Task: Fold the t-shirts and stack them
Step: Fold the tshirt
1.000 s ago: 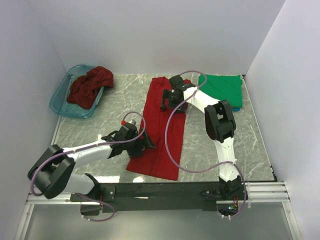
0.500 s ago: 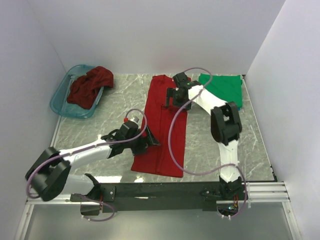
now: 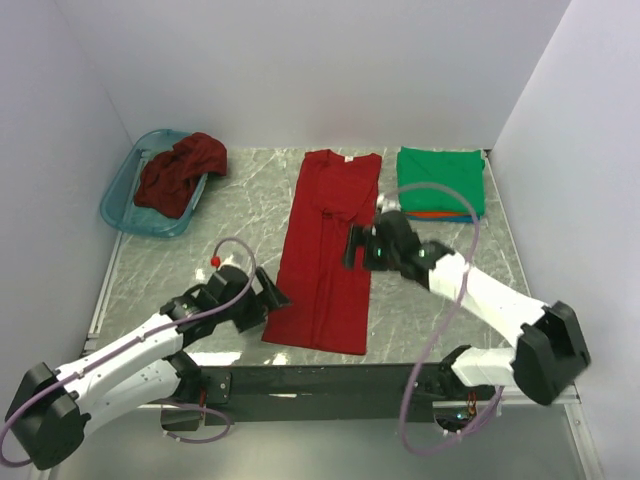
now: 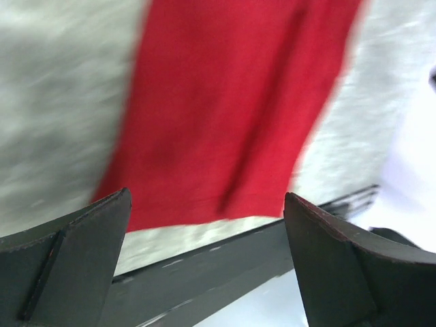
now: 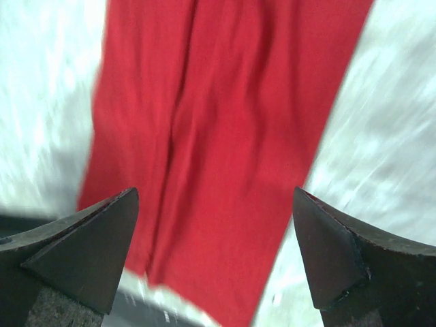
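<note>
Basket (image 3: 150,226) left, green shirt (image 3: 441,178) right

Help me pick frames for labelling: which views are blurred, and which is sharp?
Left wrist: the red t-shirt and table are motion-blurred; only the left end effector looks crisp. Right wrist: the same smear across cloth and table. Top external: sharp and evenly lit, shadows soft.
</note>
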### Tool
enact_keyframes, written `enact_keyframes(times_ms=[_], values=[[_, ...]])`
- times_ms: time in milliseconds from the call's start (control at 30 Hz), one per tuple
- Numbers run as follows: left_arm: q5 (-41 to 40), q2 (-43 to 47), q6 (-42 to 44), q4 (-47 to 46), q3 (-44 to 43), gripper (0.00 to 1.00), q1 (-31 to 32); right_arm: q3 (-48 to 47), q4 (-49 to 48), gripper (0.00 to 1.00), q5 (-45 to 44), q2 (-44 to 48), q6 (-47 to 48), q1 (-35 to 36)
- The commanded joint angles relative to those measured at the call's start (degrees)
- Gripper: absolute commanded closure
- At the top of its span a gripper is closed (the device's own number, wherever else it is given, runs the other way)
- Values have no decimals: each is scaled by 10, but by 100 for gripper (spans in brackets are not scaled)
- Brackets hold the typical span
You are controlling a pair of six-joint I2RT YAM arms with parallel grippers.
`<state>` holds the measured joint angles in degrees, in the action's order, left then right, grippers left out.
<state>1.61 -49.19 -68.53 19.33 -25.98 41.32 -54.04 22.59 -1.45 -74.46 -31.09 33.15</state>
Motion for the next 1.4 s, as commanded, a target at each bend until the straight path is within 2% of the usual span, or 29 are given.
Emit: enact_keyframes(times_ms=[0, 133, 167, 233, 267, 400, 467, 567, 833, 1000, 1033, 1067, 1200, 1367], values=[[3, 21, -26, 48, 36, 1, -2, 88, -57, 0, 10, 70, -50, 46], [21, 42, -31, 54, 70, 3, -2, 179, -72, 0, 10, 125, -92, 87], [23, 46, -31, 55, 74, 11, -2, 189, -73, 0, 11, 129, -108, 90], [32, 59, -32, 58, 90, 15, -2, 207, -72, 0, 5, 136, -121, 107], [39, 63, -34, 60, 95, 24, -2, 210, -75, 0, 3, 138, -129, 111], [30, 80, -46, 58, 118, 33, -2, 219, -82, 0, -6, 143, -150, 135], [31, 79, -44, 35, 124, 43, -2, 220, -82, 0, -8, 141, -157, 148], [24, 60, -38, 39, 116, 51, -2, 220, -69, 0, -21, 142, -161, 158], [8, -2, -27, 29, 106, 60, -2, 234, -56, 1, -9, 161, -171, 173], [2, -4, -38, 26, 111, 73, -2, 247, -26, 2, 0, 179, -192, 198], [3, 1, -38, 25, 114, 75, -2, 246, -17, 2, -6, 180, -197, 205], [10, 3, -35, 21, 117, 82, -2, 243, 2, 2, -11, 180, -203, 216], [30, 17, -27, -3, 130, 93, -3, 227, 61, 3, -45, 162, -239, 264], [52, 44, -49, -36, 166, 100, -2, 215, 93, 5, -72, 137, -280, 316]])
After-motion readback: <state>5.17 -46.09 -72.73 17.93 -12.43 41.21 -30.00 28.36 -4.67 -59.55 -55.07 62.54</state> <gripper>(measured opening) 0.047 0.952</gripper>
